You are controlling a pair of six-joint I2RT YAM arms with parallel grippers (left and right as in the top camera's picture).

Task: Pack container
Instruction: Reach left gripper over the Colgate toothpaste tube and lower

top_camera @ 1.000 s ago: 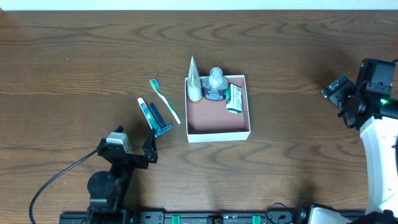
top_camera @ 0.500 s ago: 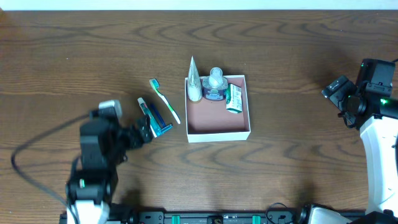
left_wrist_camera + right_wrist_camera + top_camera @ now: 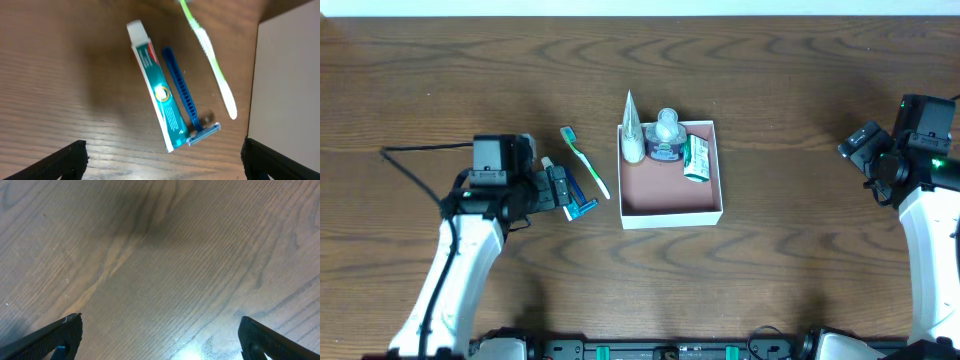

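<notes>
The left fingers (image 3: 70, 155) and right fingers (image 3: 65, 330) stand spread wide. A flat teal tube (image 3: 157, 92), print unreadable, and a ribbed blue razor (image 3: 179, 87) lie on the wood-grain desk (image 3: 65, 75) near the square white-walled container (image 3: 672, 217).

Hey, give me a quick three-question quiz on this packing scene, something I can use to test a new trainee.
1. How many items sit inside the container?
2. Which lies right beside the toothpaste tube on the table? A: blue razor; B: comb; C: spoon.
3. True or false: the green toothbrush lies outside the container.
Key: 1. three; 2. A; 3. true.
</notes>
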